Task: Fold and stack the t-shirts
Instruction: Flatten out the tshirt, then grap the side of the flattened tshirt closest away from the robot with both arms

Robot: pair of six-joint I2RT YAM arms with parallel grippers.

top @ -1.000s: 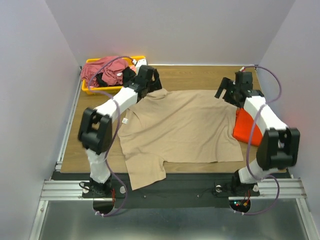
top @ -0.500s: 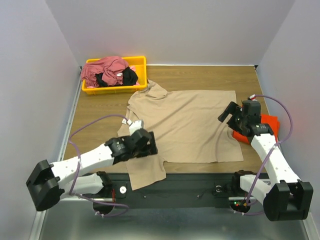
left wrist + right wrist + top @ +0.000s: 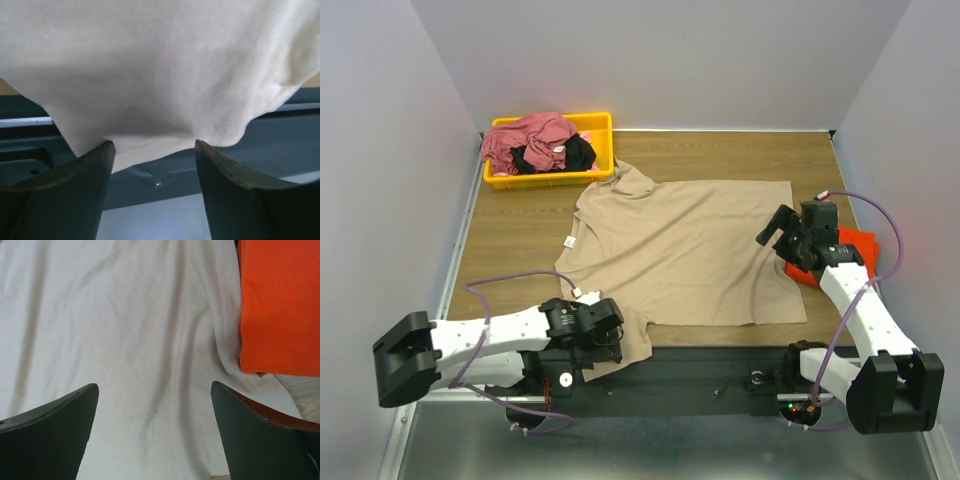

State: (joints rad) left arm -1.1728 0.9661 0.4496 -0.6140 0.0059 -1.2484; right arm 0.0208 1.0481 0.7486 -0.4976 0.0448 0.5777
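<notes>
Straddling the 7 o'clock sleeve of the tan cloth t-shirt [image 3: 690, 250], left gripper [image 3: 154, 145] gapes; right gripper [image 3: 154, 385], wide, hovers at 3 o'clock by orange-red cloth t-shirt [image 3: 280, 305].

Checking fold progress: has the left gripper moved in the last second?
Yes. The left gripper swung away from the yellow bin, down to the near sleeve of the tan t-shirt.
</notes>
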